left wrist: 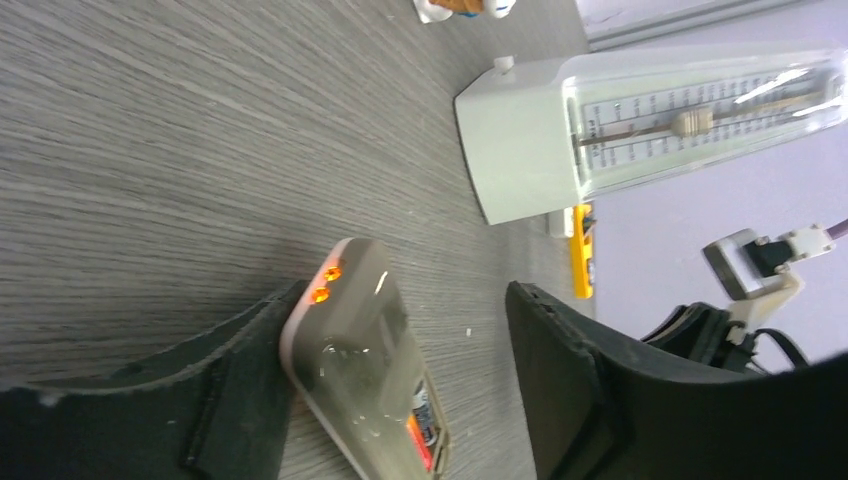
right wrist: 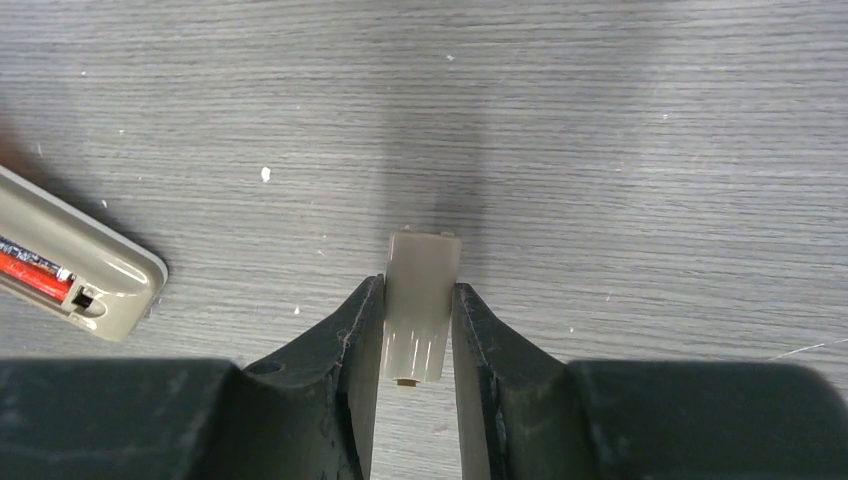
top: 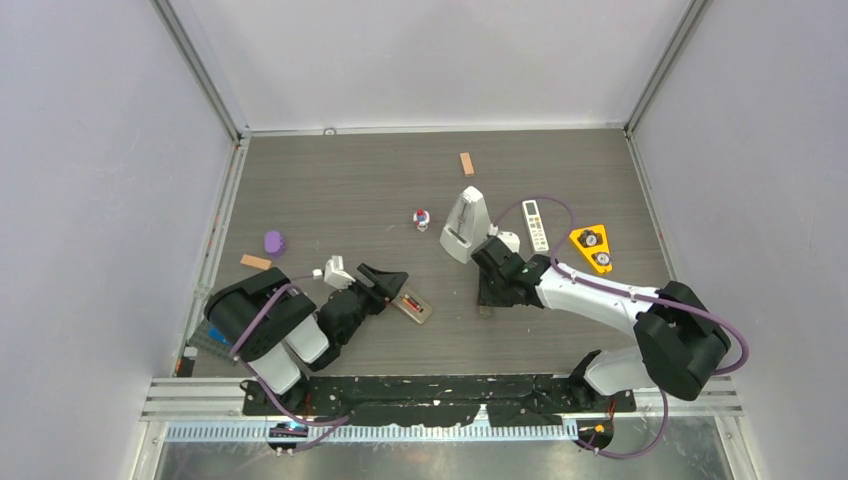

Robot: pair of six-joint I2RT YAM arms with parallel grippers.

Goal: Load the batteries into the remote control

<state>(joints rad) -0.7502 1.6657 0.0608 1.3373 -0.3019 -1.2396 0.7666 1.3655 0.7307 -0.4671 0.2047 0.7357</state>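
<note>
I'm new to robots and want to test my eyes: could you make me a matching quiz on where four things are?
1 remote control
2 small cover
3 metronome
4 purple object

A pinched in the right gripper
B standing upright
C lying loose, far left
D between the left gripper's open fingers

Pairs: 1-D, 2-A, 3-B, 4-C

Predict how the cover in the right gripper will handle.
The cover looks like thin plastic: probably stiff and light. Pinched by smooth edges in the right gripper, it might slip or twist. Flat, so unlikely to roll.
</note>
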